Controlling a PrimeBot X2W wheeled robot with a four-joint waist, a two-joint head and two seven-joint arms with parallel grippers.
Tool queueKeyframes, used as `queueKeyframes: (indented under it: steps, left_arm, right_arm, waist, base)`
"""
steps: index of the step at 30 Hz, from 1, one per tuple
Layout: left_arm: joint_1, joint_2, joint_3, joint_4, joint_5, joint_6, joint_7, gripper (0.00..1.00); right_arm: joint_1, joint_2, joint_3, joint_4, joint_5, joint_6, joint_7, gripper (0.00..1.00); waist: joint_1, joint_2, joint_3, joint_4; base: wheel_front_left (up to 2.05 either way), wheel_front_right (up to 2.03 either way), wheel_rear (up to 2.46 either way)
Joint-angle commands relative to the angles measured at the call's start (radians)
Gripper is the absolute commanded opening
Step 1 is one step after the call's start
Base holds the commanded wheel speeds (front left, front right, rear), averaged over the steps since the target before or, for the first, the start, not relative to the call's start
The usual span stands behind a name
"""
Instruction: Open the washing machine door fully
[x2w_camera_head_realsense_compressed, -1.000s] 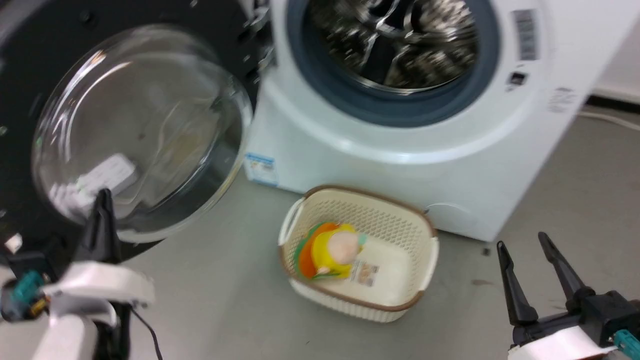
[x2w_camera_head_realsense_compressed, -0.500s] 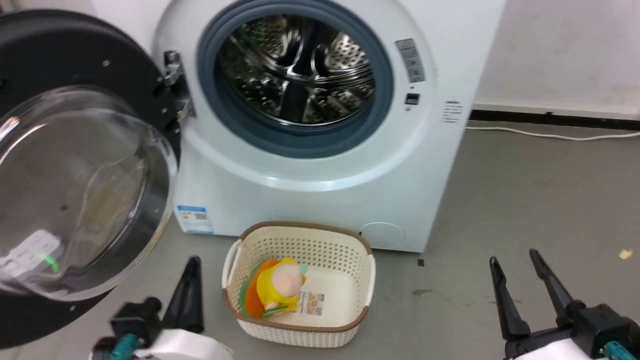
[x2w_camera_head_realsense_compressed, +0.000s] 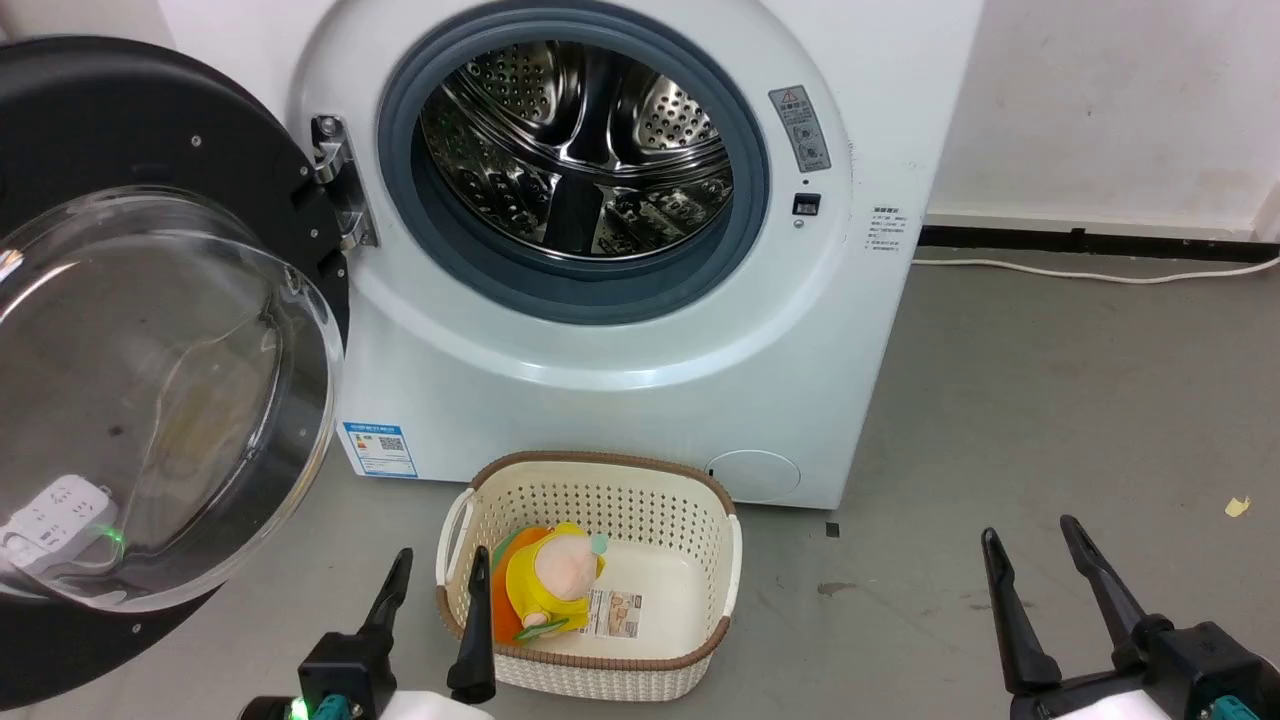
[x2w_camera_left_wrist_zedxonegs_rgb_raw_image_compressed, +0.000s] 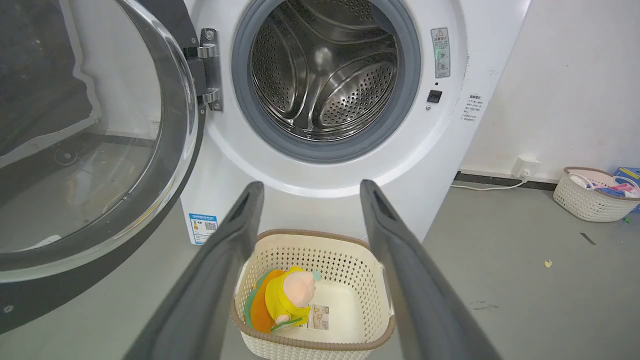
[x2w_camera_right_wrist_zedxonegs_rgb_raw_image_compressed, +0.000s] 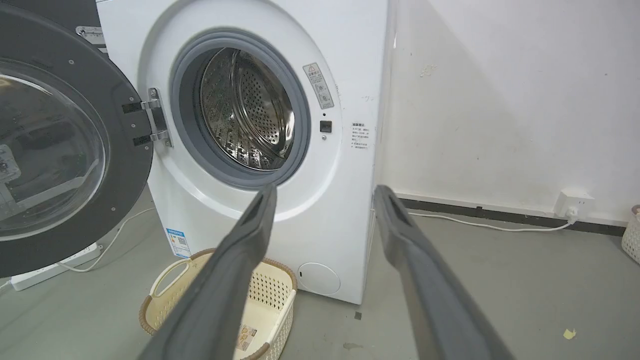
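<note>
The washing machine door (x2w_camera_head_realsense_compressed: 100, 130), round with a black rim and a bulging clear glass bowl (x2w_camera_head_realsense_compressed: 160, 400), stands swung wide open to the left of the white machine (x2w_camera_head_realsense_compressed: 620, 400), hanging on its metal hinge (x2w_camera_head_realsense_compressed: 335, 180). The grey-ringed steel drum mouth (x2w_camera_head_realsense_compressed: 580, 150) is uncovered. My left gripper (x2w_camera_head_realsense_compressed: 442, 555) is open and empty, low at the bottom of the head view, clear of the door and just in front of a basket. In the left wrist view the door (x2w_camera_left_wrist_zedxonegs_rgb_raw_image_compressed: 90, 150) is left of the left gripper (x2w_camera_left_wrist_zedxonegs_rgb_raw_image_compressed: 311, 186). My right gripper (x2w_camera_head_realsense_compressed: 1030, 530) is open and empty at the lower right.
A cream plastic basket (x2w_camera_head_realsense_compressed: 600, 462) with a yellow and orange plush toy (x2w_camera_head_realsense_compressed: 550, 580) sits on the grey floor in front of the machine. A white power strip (x2w_camera_head_realsense_compressed: 50, 510) shows through the door glass. A cable (x2w_camera_head_realsense_compressed: 1100, 272) runs along the wall. Another basket (x2w_camera_left_wrist_zedxonegs_rgb_raw_image_compressed: 590, 195) stands far right.
The head camera has swung, shifting the whole picture. My left gripper has gone from shut near the door's glass to open, low beside the basket. The right gripper stays open.
</note>
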Motion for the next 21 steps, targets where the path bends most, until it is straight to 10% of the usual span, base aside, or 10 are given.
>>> queueKeyframes:
  steps: [1, 21]
  left_arm:
    - [0.017, -0.009, 0.009, -0.006, 0.013, -0.009, -0.005, 1.00]
    - [0.012, -0.053, 0.068, 0.020, 0.076, -0.055, -0.005, 1.00]
  right_arm:
    - [0.011, 0.006, -0.002, 0.006, 0.006, 0.001, -0.004, 1.00]
    - [0.008, 0.006, -0.006, 0.027, 0.017, 0.001, -0.004, 1.00]
  waist:
    - [0.0000, 0.0000, 0.001, 0.002]
    - [0.0000, 0.0000, 0.000, 0.005]
  base:
    - [0.00, 0.00, 0.00]
    - [0.00, 0.00, 0.00]
